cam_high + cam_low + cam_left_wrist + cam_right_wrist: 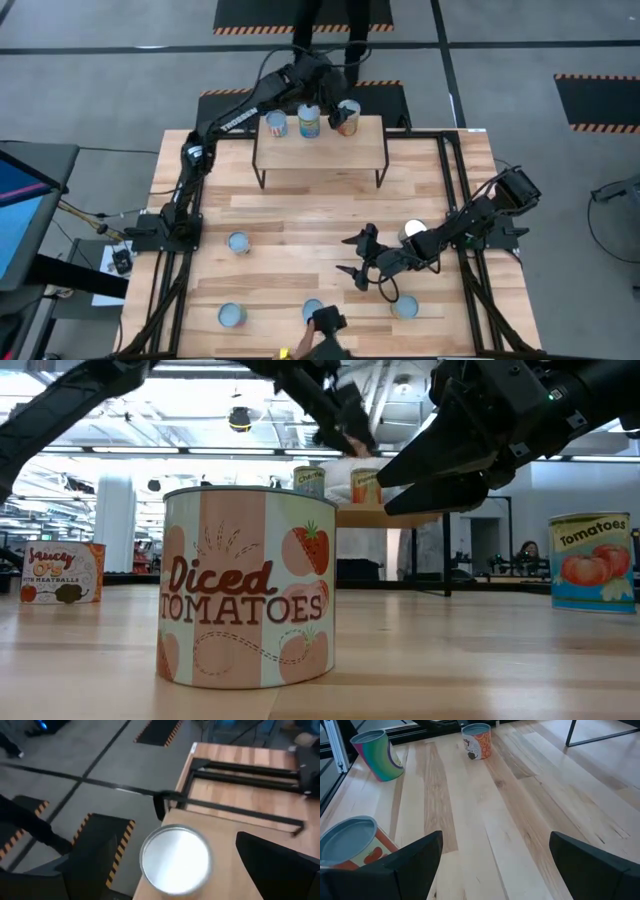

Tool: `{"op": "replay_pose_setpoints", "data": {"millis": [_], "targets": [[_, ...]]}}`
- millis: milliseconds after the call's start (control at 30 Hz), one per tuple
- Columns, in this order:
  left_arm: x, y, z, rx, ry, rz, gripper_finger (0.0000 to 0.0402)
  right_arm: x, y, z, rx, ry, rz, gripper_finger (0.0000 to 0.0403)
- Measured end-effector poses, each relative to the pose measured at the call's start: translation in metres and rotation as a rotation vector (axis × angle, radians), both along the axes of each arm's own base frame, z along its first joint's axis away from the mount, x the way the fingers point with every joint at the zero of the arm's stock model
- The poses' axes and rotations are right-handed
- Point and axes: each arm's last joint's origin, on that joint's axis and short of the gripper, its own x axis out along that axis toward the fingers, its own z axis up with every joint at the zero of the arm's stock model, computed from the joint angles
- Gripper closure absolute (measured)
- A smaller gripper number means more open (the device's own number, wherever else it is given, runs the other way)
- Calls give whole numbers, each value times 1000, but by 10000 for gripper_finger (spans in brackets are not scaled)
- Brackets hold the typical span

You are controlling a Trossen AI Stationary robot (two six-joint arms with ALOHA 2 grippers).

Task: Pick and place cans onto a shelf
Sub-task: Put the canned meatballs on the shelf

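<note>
Shelf (320, 150), far edge of the worktop (300, 230): I count three cans along its back, left-hand can (277, 125), middle can (309, 122) and right-hand can (347, 117); its front strip is bare.

Left pincer (340, 110): spread around the right-hand can, blocking that corner.

Worktop centre: I see open planks between the shelf legs and the near row.

Right pincer (358, 258): fingers apart, hanging right of centre.

Obstacles on the worktop: lone can (238, 243) left of centre; corner can (232, 315) and tomato can (313, 311) at the near edge; right can (404, 306) nearby; white-topped can (413, 231) beside the right arm.
</note>
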Motion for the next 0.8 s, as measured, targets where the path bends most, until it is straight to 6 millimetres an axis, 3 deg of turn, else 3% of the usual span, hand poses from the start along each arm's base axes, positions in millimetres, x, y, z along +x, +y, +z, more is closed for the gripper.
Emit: {"op": "replay_pose_setpoints", "data": {"millis": [133, 400, 600, 800], "targets": [[-15, -21, 29, 40, -17, -10, 3, 0, 0, 0, 0, 0, -1, 14], [-36, -75, 70, 73, -24, -71, 5, 1, -3, 0, 11, -10, -42, 14], [-41, -112, 64, 116, 34, -60, 26, 0, -3, 0, -1, -17, -66, 14], [-59, -137, 38, 122, 7, -93, 50, 0, -3, 0, -3, -12, -66, 14]]}}
